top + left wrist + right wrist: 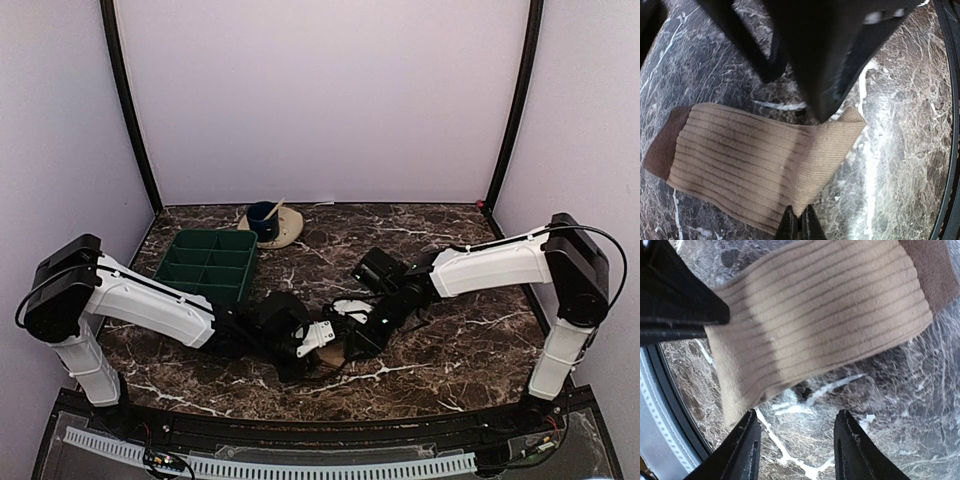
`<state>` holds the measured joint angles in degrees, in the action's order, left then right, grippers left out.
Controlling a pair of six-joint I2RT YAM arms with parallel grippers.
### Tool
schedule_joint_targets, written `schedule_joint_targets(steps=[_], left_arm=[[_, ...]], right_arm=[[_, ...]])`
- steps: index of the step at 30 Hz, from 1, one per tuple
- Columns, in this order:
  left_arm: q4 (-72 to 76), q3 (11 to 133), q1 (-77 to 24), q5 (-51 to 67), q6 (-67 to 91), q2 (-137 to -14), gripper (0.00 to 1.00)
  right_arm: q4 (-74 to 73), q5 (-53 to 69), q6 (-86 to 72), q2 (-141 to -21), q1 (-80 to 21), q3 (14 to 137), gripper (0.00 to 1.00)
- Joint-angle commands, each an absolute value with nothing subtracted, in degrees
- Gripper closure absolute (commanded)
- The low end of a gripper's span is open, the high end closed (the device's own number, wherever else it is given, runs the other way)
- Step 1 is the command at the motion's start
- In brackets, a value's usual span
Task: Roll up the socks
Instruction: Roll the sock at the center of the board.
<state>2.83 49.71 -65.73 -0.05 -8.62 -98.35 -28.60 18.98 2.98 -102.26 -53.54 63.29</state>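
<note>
From above, a tan sock (352, 347) lies mid-table toward the near edge of the marble table (450, 340), under both wrists and right of a green tray (207, 265). Left wrist: the sock has one end folded up, and the left gripper (800, 227) is pressed together at its edge; whether it has caught cloth I cannot tell. Right wrist: the right gripper (801, 440) stands spread over bare marble just beside the sock, gripping nothing.

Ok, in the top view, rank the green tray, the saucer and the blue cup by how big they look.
1. green tray
2. saucer
3. blue cup
They sit close together, so camera distance hardly affects this order.
</note>
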Motion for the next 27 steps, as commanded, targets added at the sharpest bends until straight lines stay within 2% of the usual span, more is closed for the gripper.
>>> schedule_joint_targets(steps=[1,16,27], left_arm=[[-3.1,52.3,-63.7,7.8,-6.8,-96.4,0.98],[-12.4,57.1,-58.4,25.1,-6.3,-100.7,0.97],[-17.0,59.8,-55.0,33.6,-6.0,-104.4,0.96]], right_arm=[[-24.6,16.0,1.0,-98.8,-53.2,61.3,0.53],[-13.6,11.1,-2.7,-89.0,-53.7,51.1,0.51],[-10.2,1.2,-0.3,-85.5,-60.8,46.4,0.51]])
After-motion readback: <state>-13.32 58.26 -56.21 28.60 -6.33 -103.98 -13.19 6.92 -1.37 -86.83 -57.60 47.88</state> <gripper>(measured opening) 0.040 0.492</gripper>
